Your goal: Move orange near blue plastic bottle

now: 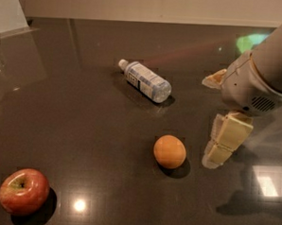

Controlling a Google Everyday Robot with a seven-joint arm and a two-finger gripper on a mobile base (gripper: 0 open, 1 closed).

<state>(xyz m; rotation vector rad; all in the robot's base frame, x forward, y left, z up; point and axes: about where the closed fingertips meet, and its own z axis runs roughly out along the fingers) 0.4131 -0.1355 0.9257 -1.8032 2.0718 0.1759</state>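
The orange (169, 152) lies on the dark table (83, 130), right of the middle. The blue plastic bottle (145, 80) lies on its side behind the orange, with its white cap pointing to the back left; a stretch of bare table separates them. My gripper (210, 120) hangs at the right, just to the right of the orange and not touching it. It is open and empty. One cream finger (227, 138) points down beside the orange, and the other finger (214, 79) shows higher up.
A red apple (23, 191) sits at the front left corner of the table. The white arm housing (256, 78) fills the upper right. Bright light reflections lie on the glossy top at the right and front.
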